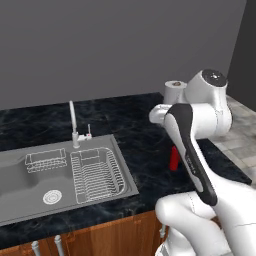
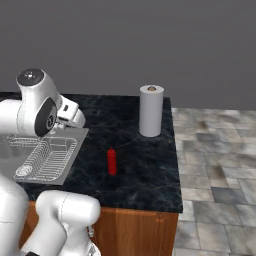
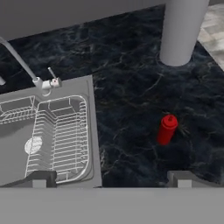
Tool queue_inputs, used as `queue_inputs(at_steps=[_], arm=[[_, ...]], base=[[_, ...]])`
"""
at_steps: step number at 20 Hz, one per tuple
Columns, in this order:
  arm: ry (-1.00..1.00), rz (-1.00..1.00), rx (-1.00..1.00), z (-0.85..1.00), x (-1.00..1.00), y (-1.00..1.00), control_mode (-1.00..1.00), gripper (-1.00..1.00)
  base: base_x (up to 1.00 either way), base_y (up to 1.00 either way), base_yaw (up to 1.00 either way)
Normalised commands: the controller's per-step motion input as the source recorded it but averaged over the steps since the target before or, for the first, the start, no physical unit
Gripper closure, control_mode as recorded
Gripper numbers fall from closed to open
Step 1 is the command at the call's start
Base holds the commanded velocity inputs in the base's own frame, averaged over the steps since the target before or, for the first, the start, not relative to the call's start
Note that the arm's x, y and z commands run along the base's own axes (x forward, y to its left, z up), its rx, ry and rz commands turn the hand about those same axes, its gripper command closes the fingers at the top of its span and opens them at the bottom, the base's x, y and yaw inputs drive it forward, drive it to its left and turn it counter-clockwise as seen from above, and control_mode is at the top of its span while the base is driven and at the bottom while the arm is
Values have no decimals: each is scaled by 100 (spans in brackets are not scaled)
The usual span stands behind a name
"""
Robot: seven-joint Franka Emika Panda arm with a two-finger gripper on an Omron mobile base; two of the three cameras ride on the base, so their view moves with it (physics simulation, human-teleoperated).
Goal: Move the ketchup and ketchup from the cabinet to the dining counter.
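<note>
Ketchup, the all-red bottle, stands upright on the black marble table, right of the sink and on the near side of the paper towel roll, well apart from both. Nothing touches it. In the hand view the bottle lies right of the middle and slightly below it, with the two dark fingers spread wide and empty at the bottom edge, one over the sink's drying rack and one over bare marble.

As one bottle is on the table and the fingers are released, the step in hand looks like a retreat from the set-down bottle, and a second ketchup would still have to be fetched from the cabinet. To do this well, the arm should lift straight up and clear before it swings, so that no finger clips the bottle's top and knocks it over. The roll is tall and light, so a wide sweep to the right is best avoided.

The arm rises from the base, bends at the elbow above the table's near edge, and points the hand downward over the sink's right rim.
</note>
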Motion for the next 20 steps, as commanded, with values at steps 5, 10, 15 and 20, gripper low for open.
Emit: queue_inputs(at_steps=[5,10,15,20], arm=[[-8,-3,11,0,-28,0,-100,-100],[-4,-5,4,0,-31,0,-100,-100],[0,-6,0,0,-27,0,-100,-100],[0,-8,0,3,-22,0,-100,-100]], base=[[0,0,0],[0,0,0],[0,0,0],[0,0,0]])
